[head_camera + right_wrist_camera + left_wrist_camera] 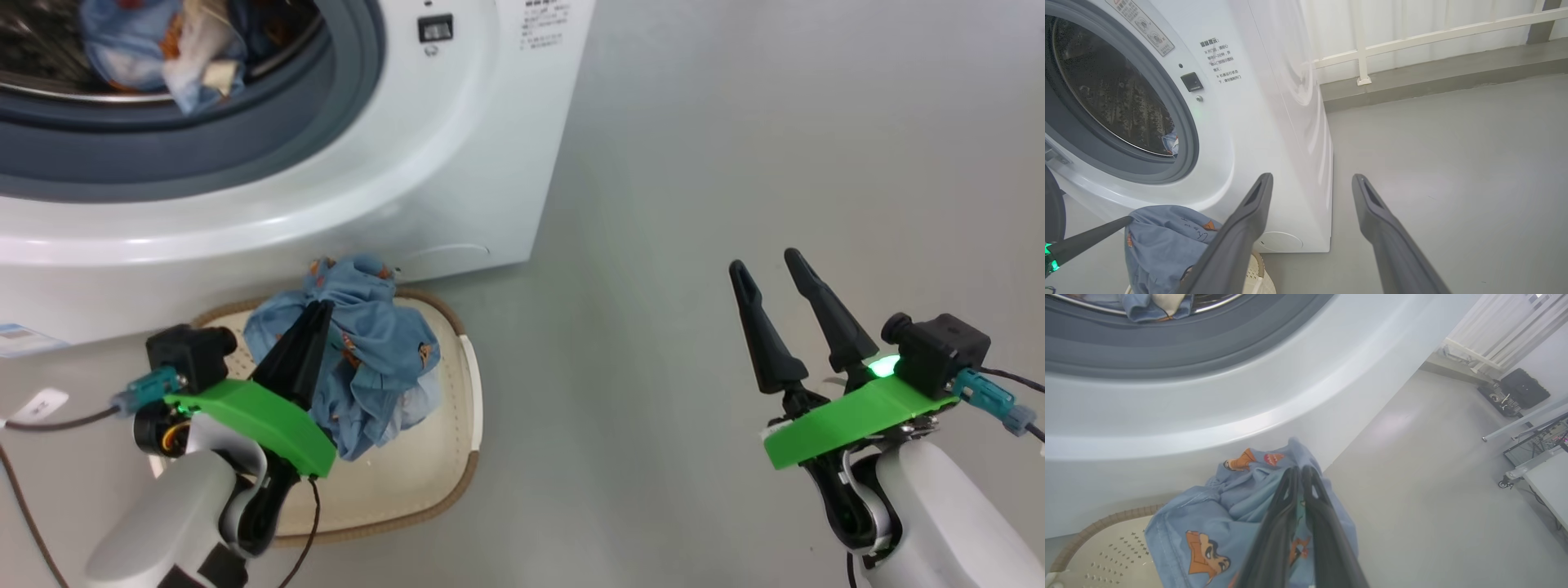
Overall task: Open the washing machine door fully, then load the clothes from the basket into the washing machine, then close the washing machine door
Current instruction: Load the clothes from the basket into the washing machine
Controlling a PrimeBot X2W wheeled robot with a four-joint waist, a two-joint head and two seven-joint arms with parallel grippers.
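The washing machine (pixel 457 163) stands with its drum mouth uncovered, and one light blue garment (pixel 163 49) lies inside the drum. Its door is mostly out of view. In front of the machine the basket (pixel 408 482) sits on the floor. My left gripper (pixel 318 314) is shut on a second blue garment (pixel 375 359) with orange figures, bunched up over the basket. The left wrist view shows the fingers (pixel 1278 522) pinched into that garment (pixel 1220 506). My right gripper (pixel 763 265) hangs open over bare floor to the right, with nothing between its fingers (pixel 1249 220).
Grey floor (pixel 735 147) spreads to the right of the machine. A white rail and low ledge (pixel 1412 61) run along the far wall. Tables, a wheeled frame and dark gear (pixel 1523 392) stand further off. A blue sticker (pixel 20 339) marks the machine's lower front.
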